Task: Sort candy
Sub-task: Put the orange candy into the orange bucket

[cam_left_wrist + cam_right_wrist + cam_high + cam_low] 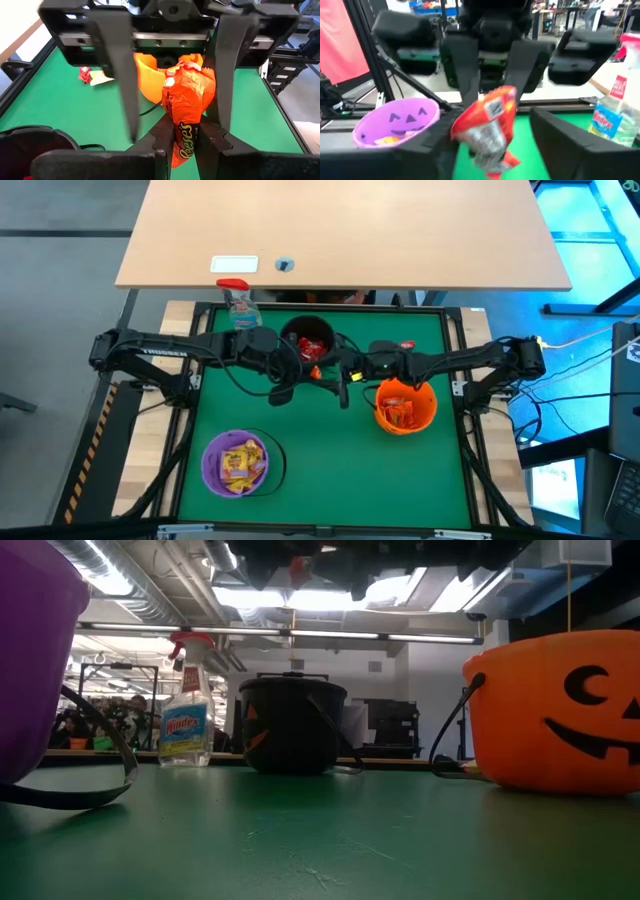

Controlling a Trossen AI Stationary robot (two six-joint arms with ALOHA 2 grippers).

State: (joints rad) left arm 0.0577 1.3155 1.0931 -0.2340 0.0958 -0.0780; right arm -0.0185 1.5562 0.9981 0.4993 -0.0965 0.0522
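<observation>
Jaws of both grippers meet mid-desk: left gripper [182, 142] pinches the shiny orange Reese's packet [187, 97]. Right gripper [345, 383] seems spread, so I judge a handover towards the orange pumpkin bucket [430, 412].

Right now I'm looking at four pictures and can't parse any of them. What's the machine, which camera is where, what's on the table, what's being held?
It is a robot with two dark arms, each ending in a two-finger gripper. One picture looks straight down on the table, one looks level across its top, and the other two come from a camera on each wrist.

On the green table stand a black bucket, an orange bucket and a purple bucket, each with candy inside. There is also a spray bottle and one loose red candy.

The arms meet mid-table. The left gripper is shut on an orange candy packet. The right gripper is open, its fingers either side of that packet.
</observation>
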